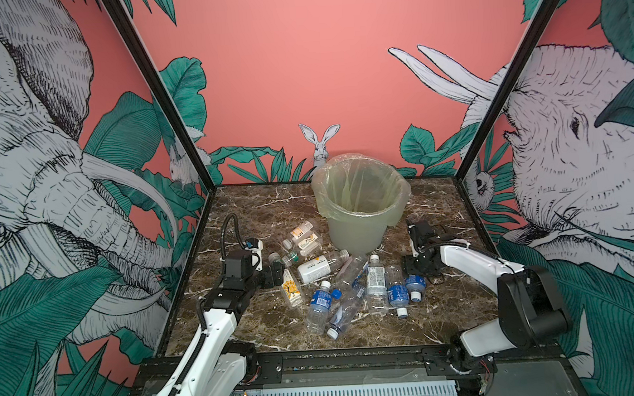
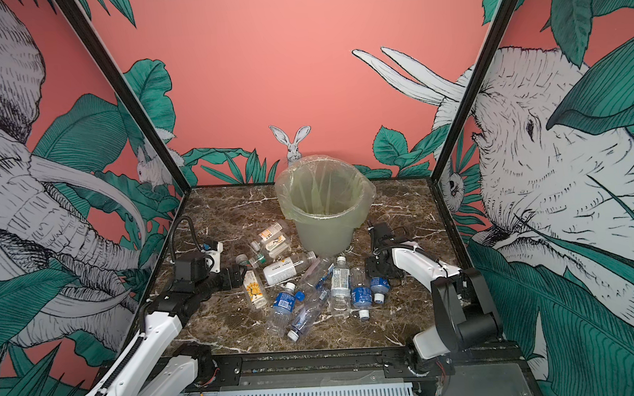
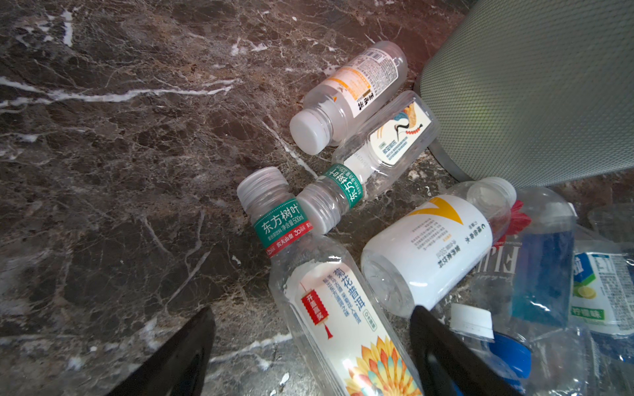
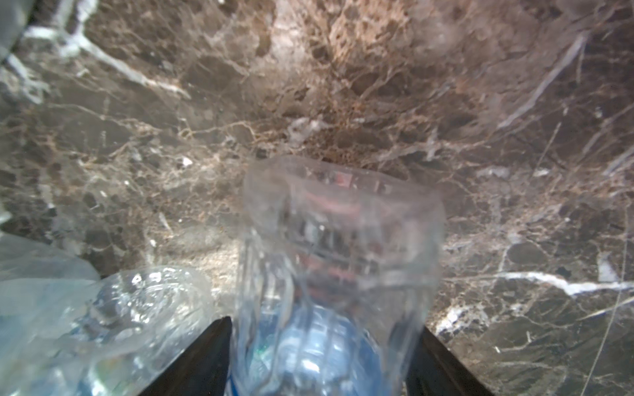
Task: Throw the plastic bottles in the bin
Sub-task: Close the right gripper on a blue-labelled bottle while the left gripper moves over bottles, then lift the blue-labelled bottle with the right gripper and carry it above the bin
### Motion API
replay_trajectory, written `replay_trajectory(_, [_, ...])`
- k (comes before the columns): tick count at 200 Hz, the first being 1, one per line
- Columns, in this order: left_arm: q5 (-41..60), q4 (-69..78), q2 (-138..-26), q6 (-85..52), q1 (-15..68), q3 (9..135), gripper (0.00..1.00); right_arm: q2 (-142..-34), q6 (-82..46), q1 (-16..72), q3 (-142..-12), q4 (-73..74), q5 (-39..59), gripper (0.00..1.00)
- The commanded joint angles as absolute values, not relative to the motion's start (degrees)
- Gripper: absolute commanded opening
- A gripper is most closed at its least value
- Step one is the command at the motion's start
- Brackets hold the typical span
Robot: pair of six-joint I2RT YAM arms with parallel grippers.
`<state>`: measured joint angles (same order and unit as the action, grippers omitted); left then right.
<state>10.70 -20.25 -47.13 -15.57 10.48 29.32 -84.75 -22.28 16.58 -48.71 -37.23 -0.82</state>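
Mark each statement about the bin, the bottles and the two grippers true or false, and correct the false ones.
1. The bin stands upright at the back of the table. True.
2. Several bottles already lie inside the bin. False: none shows inside it; they are on the table in front of it.
3. The left gripper is open, with one finger on each side of the flower-label bottle. True.
4. The right gripper has nothing between its fingers. False: the blue-label bottle fills the gap between them.
5. The bottles stand upright. False: they lie on their sides.
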Motion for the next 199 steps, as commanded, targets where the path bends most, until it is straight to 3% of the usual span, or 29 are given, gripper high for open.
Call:
replay_trajectory(1, [10.68, -20.56, -47.11, -15.06, 10.70, 28.50, 0.90, -85.99, -23.03, 16.89, -48.32, -37.04, -1.96, 0.79])
replay_trajectory(116, [10.55, -20.63, -47.95, -14.94, 10.68, 28.83, 0.90, -90.56, -23.77, 16.48, -48.07, -34.98, -2.25, 0.78])
replay_trajectory(199, [10.51, -20.56, -48.36, -14.77, 10.72, 29.20, 0.90, -88.66, -23.91, 15.93, -47.21, -34.40, -3.06, 0.58])
